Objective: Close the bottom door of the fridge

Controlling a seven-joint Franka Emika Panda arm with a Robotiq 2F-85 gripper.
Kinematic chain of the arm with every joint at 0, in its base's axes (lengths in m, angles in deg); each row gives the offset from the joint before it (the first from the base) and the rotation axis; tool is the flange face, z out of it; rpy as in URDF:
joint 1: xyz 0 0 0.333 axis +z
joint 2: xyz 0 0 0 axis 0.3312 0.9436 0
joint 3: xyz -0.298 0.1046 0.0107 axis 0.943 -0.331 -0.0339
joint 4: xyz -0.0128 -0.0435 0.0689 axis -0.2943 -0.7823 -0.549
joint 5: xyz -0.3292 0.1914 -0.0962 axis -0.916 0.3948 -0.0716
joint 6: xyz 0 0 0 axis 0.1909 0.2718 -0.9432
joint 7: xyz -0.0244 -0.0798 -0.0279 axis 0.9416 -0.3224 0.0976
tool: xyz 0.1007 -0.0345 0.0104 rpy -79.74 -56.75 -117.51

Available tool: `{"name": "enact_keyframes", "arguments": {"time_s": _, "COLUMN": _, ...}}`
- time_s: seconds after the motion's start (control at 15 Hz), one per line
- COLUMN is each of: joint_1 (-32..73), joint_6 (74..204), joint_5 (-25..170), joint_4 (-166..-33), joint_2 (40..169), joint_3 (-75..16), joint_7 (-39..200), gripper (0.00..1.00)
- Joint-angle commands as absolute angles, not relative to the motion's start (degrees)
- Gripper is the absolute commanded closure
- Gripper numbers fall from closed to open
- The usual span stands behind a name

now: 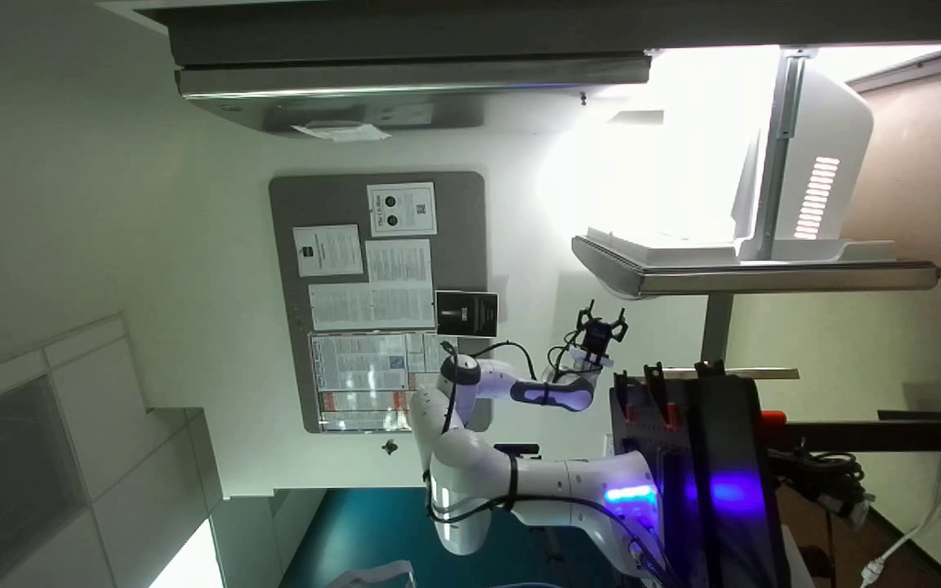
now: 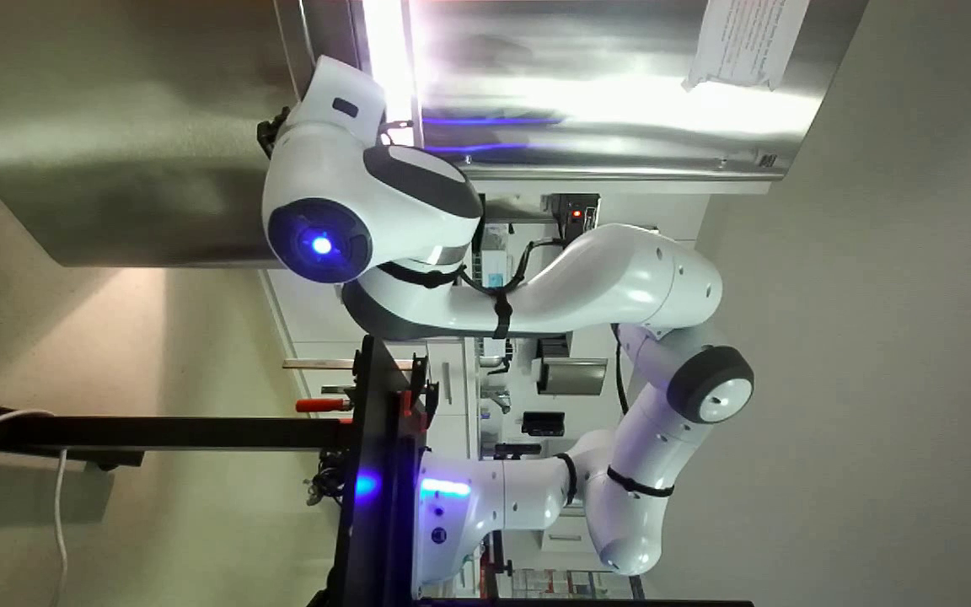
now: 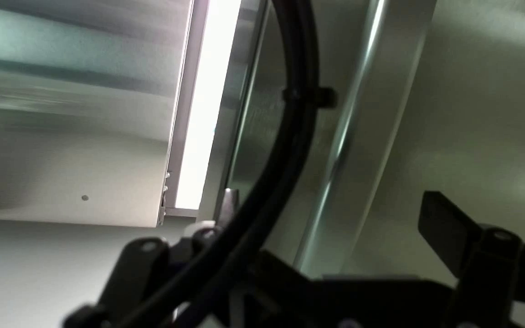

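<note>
At the front of the fridge (image 1: pixel 479 37), the bottom door (image 1: pixel 789 280) stands well out from the lit interior (image 1: pixel 707 139): closing looks undone, the push inward still needed. Just beside it, the tool (image 1: pixel 606 312) is spread wide, gripping nothing.

One fridge (image 1: pixel 405 37), one bottom door (image 2: pixel 157 160), one robot arm (image 2: pixel 574 295) (plus its one tool (image 1: pixel 607 307)), one grey board (image 1: pixel 458 245).

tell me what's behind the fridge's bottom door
In an exterior view, a grey rail and a white slotted panel show behind the bottom door; that panel and glare would hide any contents.
</note>
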State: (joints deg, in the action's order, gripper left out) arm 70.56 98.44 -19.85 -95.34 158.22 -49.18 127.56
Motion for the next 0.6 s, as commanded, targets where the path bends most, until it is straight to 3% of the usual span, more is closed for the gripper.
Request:
{"name": "enact_keyframes", "arguments": {"time_s": 0.0, "joint_1": 71.1, "joint_6": 98.2, "joint_5": -20.6, "joint_4": -92.8, "joint_2": 158.8, "joint_3": -48.5, "joint_7": 125.3, "gripper": 0.00}}
{"name": "enact_keyframes", "arguments": {"time_s": 0.53, "joint_1": 71.3, "joint_6": 97.6, "joint_5": -21.4, "joint_4": -89.7, "joint_2": 161.4, "joint_3": -47.0, "joint_7": 124.0, "gripper": 0.00}}
